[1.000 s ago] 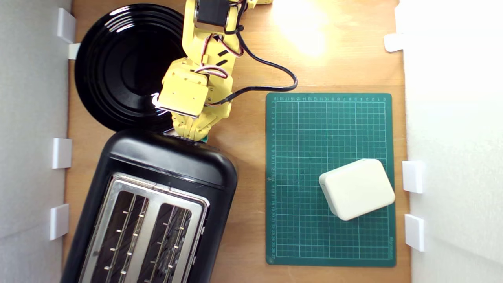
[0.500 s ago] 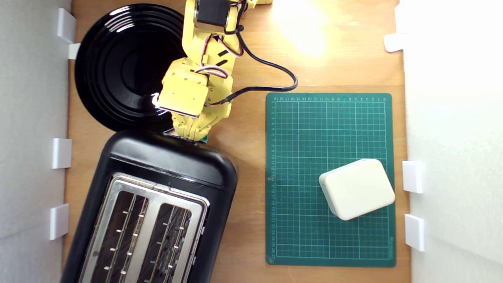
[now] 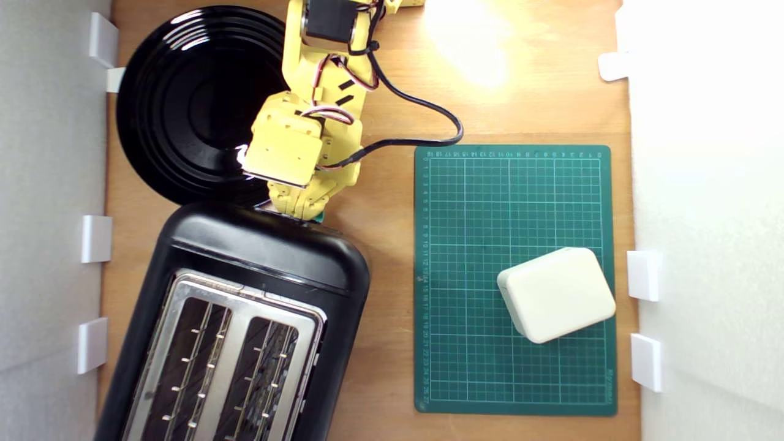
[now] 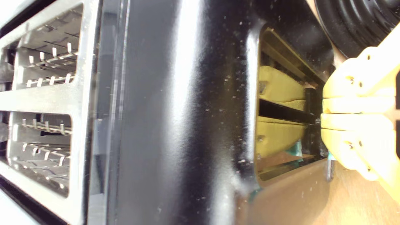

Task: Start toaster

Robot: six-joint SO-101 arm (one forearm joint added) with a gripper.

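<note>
From the exterior view's left: I've got the black plate (image 3: 190,98) up at the far corner, and the toaster (image 3: 245,318) sits right below it, taking up the near left of the wooden table (image 3: 380,92), slots empty. My gripper (image 3: 301,211) is pressed against the toaster's end face, right where a bit of the teal lever knob (image 3: 319,217) peeks out. In the wrist view the fingers (image 4: 353,109) look closed together. Over on the right, a white box (image 3: 556,294) sits on the green cutting mat (image 3: 514,202).
</note>
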